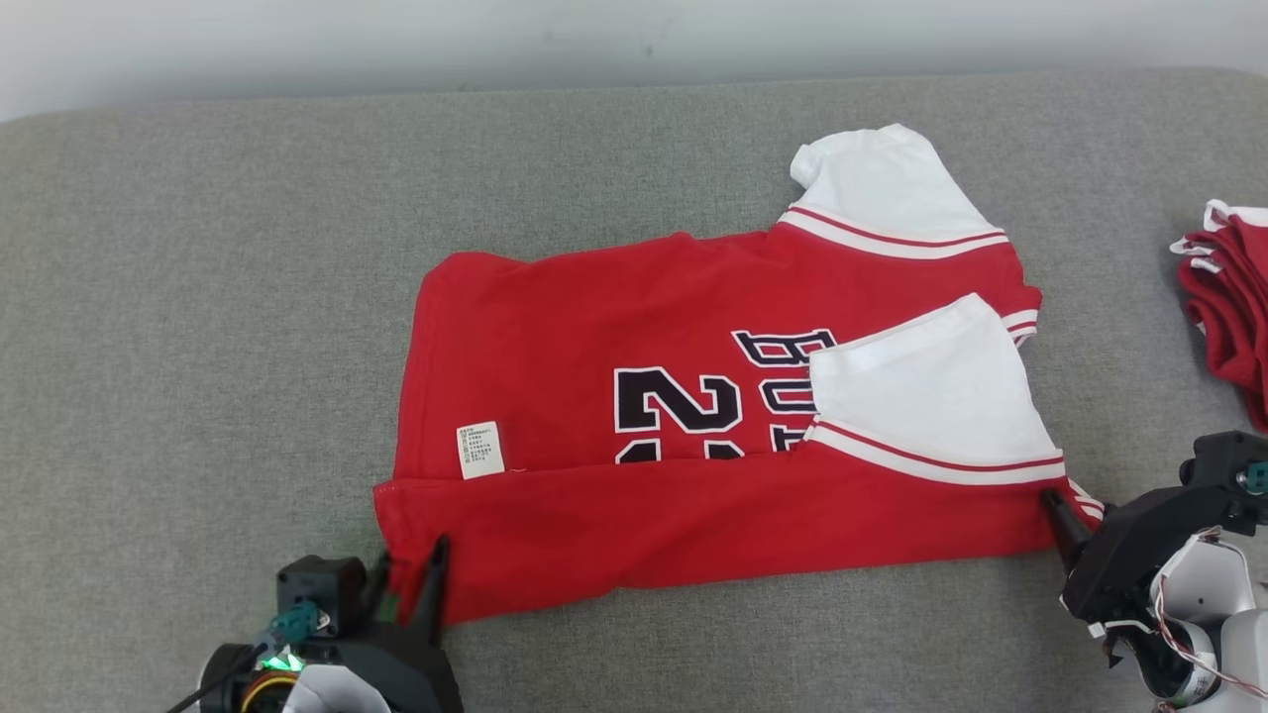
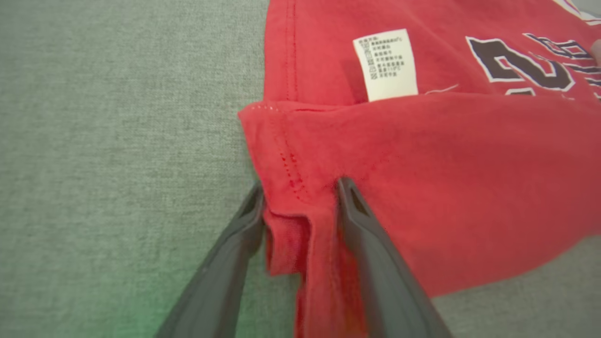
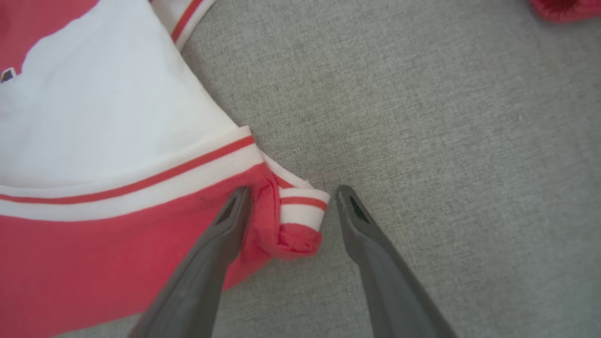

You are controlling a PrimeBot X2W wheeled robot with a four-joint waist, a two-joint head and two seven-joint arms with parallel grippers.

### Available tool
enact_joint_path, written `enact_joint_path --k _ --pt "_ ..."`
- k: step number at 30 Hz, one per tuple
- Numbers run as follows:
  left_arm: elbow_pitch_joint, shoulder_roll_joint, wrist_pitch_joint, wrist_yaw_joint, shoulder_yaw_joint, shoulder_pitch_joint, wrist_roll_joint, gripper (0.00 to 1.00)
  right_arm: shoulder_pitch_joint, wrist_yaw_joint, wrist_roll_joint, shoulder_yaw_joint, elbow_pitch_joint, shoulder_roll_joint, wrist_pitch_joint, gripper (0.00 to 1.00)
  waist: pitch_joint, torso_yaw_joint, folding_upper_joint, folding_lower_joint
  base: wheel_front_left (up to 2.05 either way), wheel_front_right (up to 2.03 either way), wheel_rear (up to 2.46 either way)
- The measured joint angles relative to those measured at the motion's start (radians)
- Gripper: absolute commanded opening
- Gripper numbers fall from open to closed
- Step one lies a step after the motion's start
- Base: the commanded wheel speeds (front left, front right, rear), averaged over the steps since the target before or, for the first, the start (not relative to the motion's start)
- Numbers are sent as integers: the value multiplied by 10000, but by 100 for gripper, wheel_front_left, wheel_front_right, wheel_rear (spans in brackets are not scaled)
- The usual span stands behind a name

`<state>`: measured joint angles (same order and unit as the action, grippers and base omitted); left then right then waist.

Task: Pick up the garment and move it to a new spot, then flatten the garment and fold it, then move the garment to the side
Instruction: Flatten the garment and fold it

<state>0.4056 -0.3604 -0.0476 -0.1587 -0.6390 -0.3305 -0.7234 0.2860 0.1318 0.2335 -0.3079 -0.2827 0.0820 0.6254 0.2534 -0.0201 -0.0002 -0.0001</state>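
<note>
- The garment (image 1: pixel 594 327) is showing a bright red body, with black numerals and letters outlined in white.
- Its sleeves (image 1: pixel 931 396) are showing white, each edged by a white band with a thin red stripe.
- The label (image 1: pixel 479 451) is showing white with fine dark print.
- The padded surface (image 1: pixel 198 297) is showing flecked grey.
- The pile (image 1: pixel 1228 297) at right is showing red with white trim.
- The left claw (image 2: pixel 300 192) and right claw (image 3: pixel 291 197) are showing dark grey.

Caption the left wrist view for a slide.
Left gripper, open, straddles the red jersey at its folded hem corner, below the care label.
</note>
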Motion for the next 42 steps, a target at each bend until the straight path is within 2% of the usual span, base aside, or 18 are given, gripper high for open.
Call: enact_joint_path --k 7,13,21,31,32,33,34,38,42 --pt "-109 35 249 127 -173 202 -109 0 -182 2 583 81 144 -117 -184 0 -253 0 3 1 0 0 0" --pt "-491 -240 456 150 -274 714 -213 0 -1199 0 1037 40 1315 -94 190 0 -672 -22 3 1 0 0 0" --pt "-1164 -675 591 -140 -261 1454 -311 0 -2470 2 1317 -372 2690 -234 606 0 -1056 -247 3 1 0 0 0" --pt "-1670 -817 809 -527 -307 2162 -552 0 -3125 2 1455 -349 2351 -324 431 0 -1106 -418 2 1 0 0 0" --pt "-1687 -813 817 -548 -314 2224 -564 2 -3131 2 1471 -345 2314 -324 416 0 -1116 -417 2 1 0 0 0" --pt "-1710 -805 817 -575 -324 2275 -573 62 -3136 2 1478 -332 2280 -322 374 50 -1130 -416 3 0 0 0 0" --pt "-1726 -800 813 -612 -328 2297 -587 100 -3139 2 1478 -330 2236 -324 291 100 -1146 -414 2 1 0 0 0" --pt "-1772 -802 740 -629 -297 2385 -614 100 -3099 0 1434 -314 2176 -318 59 100 -1229 -406 2 0 0 0 0" --pt "-1956 -941 673 -832 -90 2466 -694 100 -2963 0 1340 -372 2470 -318 -98 100 -1327 -408 2 1 0 0 0"
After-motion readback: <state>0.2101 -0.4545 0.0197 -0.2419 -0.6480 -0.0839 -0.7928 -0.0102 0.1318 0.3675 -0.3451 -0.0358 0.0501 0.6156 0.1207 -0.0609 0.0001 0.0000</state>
